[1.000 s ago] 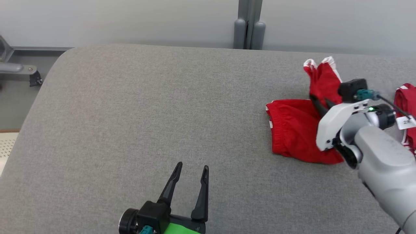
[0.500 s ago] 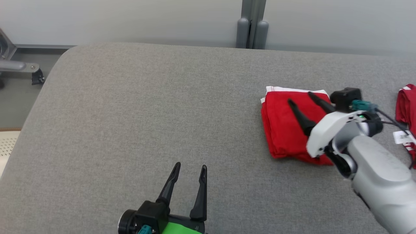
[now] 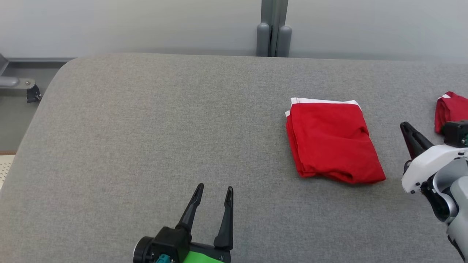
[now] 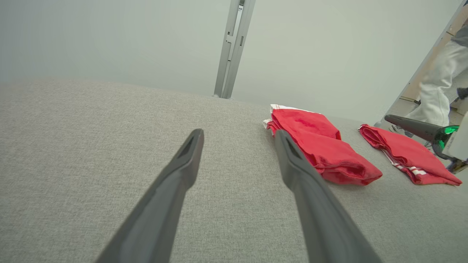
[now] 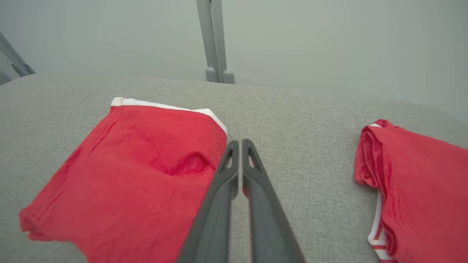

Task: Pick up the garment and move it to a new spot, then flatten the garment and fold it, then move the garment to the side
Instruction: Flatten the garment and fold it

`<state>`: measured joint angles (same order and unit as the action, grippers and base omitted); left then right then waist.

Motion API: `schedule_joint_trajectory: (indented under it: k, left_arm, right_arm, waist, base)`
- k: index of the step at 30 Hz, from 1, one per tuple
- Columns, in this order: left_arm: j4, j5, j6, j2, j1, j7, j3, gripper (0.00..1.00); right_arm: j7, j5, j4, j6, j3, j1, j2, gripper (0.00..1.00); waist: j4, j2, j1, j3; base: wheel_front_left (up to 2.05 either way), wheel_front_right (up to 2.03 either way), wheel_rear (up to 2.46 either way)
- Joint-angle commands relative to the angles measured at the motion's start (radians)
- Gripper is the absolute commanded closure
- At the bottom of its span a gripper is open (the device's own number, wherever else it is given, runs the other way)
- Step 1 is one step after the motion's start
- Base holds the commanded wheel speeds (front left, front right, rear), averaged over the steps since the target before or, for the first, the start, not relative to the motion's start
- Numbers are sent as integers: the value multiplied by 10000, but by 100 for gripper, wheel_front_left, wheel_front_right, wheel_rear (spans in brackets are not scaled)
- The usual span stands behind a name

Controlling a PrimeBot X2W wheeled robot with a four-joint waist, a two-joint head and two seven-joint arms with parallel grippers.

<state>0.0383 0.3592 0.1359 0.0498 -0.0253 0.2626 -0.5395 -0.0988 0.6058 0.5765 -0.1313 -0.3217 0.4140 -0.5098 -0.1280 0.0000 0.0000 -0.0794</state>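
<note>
We see the folded red garment (image 3: 331, 140) lying flat on the right part of the grey table (image 3: 146, 128), with its white edge on the far side. Our right end effector (image 3: 407, 128) sits just to the right of it, with its two fingers pressed together and nothing in them. Our left end effector (image 3: 215, 188) is near us and well apart from the cloth. Its fingers are spread wide and it holds nothing too. We think the fold is done and the garment only needs to go to the side. A few things could go wrong here. If we pinch just the top layer, the fold could fall open when we lift. If we push the cloth without lifting it, it could bunch up on the rough table. The near edge looks thick and loose, so layers could slip out of a weak grip. A second red garment (image 3: 450, 109) lies further right, and we could bump it or grab it by mistake. We can read no words, names or labels anywhere. We see only white trim and white stripes on the clothes.
</note>
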Motion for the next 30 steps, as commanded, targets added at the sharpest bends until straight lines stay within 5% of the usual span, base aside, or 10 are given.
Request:
schedule_joint_trajectory:
  k: [1,15,26,28,29,30]
  left_arm:
    - [7,-38,-27,19,-81,26,10,0]
    - [140,-79,-83,17,223,26,-109,0]
    - [201,-98,-47,19,-371,26,310,0]
    - [138,-139,-2,20,-503,26,559,0]
    - [96,-193,54,19,-587,26,735,0]
    - [95,-257,99,19,-652,26,885,0]
  right_arm:
    - [-65,106,-121,14,-45,-119,159,100]
    - [323,612,694,14,-2761,88,2005,100]
    - [-1003,1234,225,14,-4593,-370,2274,100]
    - [-1326,1081,137,14,-4456,-489,2177,66]
    - [-1457,937,20,14,-4400,-532,2112,0]
    - [-1533,844,-68,14,-4269,-573,2062,0]
  waist:
    - [-69,0,0,-14]
    - [-685,0,0,-210]
    - [-189,0,0,638]
    - [59,0,0,807]
    - [208,0,0,868]
    - [337,0,0,908]
  base:
    - [0,0,0]
    - [0,0,0]
    - [0,0,0]
    - [0,0,0]
    - [0,0,0]
    - [0,0,0]
